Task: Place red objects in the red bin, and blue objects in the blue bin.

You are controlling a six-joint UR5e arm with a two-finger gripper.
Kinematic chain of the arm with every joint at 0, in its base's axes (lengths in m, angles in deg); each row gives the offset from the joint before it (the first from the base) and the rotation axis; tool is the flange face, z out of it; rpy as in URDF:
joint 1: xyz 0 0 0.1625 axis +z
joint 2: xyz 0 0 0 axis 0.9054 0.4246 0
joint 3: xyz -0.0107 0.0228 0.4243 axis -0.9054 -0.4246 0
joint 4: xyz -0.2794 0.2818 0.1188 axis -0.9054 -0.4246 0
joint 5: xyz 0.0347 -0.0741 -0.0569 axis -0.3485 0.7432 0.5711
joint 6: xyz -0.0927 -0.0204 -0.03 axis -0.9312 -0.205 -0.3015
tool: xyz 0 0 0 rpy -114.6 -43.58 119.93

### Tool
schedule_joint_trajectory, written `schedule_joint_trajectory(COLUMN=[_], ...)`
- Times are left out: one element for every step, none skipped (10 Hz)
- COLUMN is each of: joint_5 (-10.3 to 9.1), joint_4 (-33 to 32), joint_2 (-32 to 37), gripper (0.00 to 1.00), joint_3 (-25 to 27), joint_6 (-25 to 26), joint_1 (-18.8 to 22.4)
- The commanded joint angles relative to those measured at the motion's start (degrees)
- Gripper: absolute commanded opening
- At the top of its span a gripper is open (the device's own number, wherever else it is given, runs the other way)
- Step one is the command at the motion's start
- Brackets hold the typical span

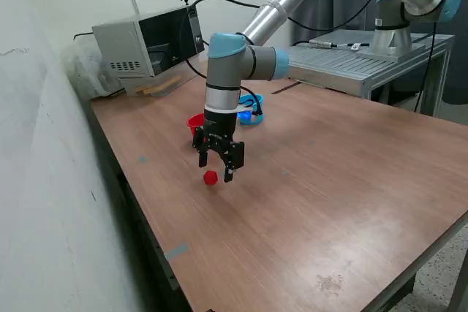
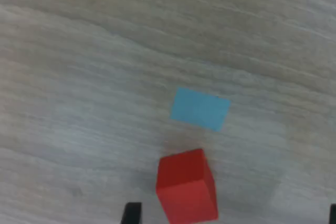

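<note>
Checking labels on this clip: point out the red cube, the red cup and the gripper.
red cube (image 2: pixel 186 192): wrist view, on its front face.
red cup (image 1: pixel 194 121): exterior view, on its visible rim beside the arm.
gripper (image 1: pixel 217 167): exterior view, midway between the open fingertips, above the table.

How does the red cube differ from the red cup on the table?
The red cube is blocky, while the red cup is round. The cube is much smaller than the cup. The cube lies beside the open gripper, whereas the cup stands behind the arm, partly hidden. Both are red and rest on the wooden table.
</note>
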Motion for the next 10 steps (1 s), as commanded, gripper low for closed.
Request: schedule_joint_trajectory(joint_5=[0.03, 0.03, 0.03, 0.03, 0.12, 0.04, 0.03, 0.03, 0.03, 0.03], joint_4=[0.0, 0.0, 0.0, 0.0, 0.0, 0.0, 0.0, 0.0, 0.0, 0.0], joint_2=[-1.7, -2.1, -2.3, -2.3, -2.3, -2.4, -2.4, -2.4, -2.4, -2.4], gripper=[1.00, 1.00, 1.00, 1.00, 0.00, 0.00, 0.00, 0.00, 0.00, 0.00], joint_3=[-1.5, -1.9, -2.2, -2.4, -2.3, -2.3, -2.3, -2.1, -1.8, -1.7], joint_6=[-1.7, -2.2, -2.3, -2.6, -2.9, -3.1, -3.2, -3.7, -3.7, -3.7], joint_1=[-0.1, -0.2, -0.8, -1.4, -2.3, -2.9, -3.1, -3.4, -3.4, -3.3])
